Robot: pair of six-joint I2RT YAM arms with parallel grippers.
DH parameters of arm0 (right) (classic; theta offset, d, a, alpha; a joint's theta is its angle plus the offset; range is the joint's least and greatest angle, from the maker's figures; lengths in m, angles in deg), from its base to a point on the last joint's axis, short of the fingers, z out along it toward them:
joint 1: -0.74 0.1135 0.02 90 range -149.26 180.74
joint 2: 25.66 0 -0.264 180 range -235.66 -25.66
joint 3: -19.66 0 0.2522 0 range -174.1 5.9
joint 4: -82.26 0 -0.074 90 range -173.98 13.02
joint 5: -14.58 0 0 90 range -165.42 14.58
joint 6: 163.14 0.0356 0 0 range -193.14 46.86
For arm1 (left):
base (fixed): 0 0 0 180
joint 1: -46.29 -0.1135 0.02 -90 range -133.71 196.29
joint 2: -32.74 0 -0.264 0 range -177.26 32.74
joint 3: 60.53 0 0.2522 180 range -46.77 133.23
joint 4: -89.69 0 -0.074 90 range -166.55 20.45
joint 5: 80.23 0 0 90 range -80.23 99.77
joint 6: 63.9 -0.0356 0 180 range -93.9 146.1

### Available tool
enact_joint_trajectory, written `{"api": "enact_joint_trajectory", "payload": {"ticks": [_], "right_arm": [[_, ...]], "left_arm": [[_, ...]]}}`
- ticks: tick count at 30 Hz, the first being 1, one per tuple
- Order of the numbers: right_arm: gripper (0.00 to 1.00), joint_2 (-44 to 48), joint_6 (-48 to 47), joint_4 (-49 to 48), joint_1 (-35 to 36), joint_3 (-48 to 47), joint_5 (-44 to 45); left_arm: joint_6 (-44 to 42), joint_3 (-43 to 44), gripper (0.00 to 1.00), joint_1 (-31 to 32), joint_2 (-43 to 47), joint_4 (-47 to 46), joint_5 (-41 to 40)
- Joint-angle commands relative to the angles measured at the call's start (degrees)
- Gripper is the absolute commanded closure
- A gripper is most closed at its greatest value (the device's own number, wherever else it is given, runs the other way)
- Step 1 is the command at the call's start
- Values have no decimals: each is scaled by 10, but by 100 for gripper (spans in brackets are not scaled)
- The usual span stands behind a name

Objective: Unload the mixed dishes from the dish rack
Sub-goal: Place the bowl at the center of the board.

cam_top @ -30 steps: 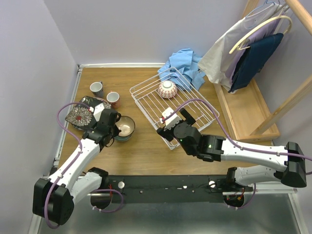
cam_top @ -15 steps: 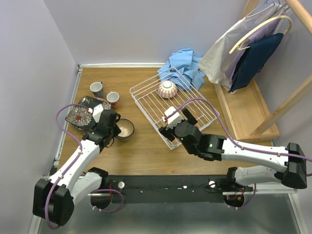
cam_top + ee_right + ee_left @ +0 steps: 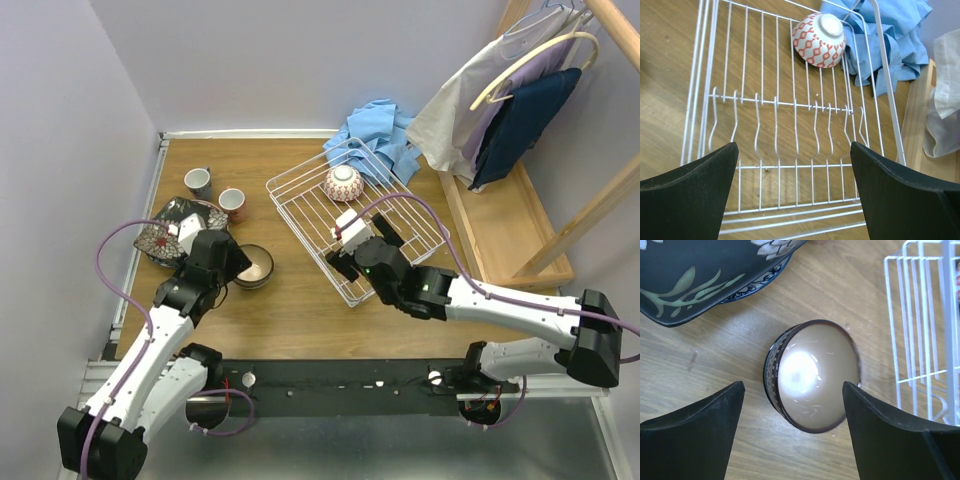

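Observation:
The white wire dish rack [image 3: 305, 205] [image 3: 795, 105] lies at the table's middle. One red-patterned bowl [image 3: 343, 183] [image 3: 819, 40] rests upside down at its far end. My right gripper [image 3: 365, 245] [image 3: 792, 145] hovers open over the rack's near part, holding nothing. A brown bowl [image 3: 255, 266] [image 3: 812, 375] stands upright on the wood left of the rack. Just short of it my left gripper [image 3: 232, 262] [image 3: 792, 386] is open, its fingers apart from the bowl. The black floral plate [image 3: 165, 232] [image 3: 700, 275] lies beyond, on a round patterned plate. A grey cup [image 3: 198, 182] and an orange-red cup [image 3: 232, 204] stand behind.
A crumpled blue cloth [image 3: 380, 140] [image 3: 890, 35] lies against the rack's far corner. A wooden clothes rack [image 3: 500, 230] with hanging garments [image 3: 520, 100] fills the right side. Walls close the table at the left and the back.
My left gripper has opened, let go of the brown bowl and drawn back a little. The bowl now stands on the table. My right gripper has moved farther over the rack.

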Motion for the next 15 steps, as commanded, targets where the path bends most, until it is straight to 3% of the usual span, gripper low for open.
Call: {"api": "enact_joint_trajectory", "payload": {"ticks": [1, 8, 15], "right_arm": [[0, -34, -23, -8, -45, -48, -37], [0, -131, -68, -43, -133, -113, -95], [0, -254, -181, -90, -200, -184, -145]], "left_arm": [[-6, 39, 11, -3, 48, 49, 1], [-40, 64, 1, -3, 129, 73, 37], [-97, 42, 1, -3, 222, 43, 68]]}}
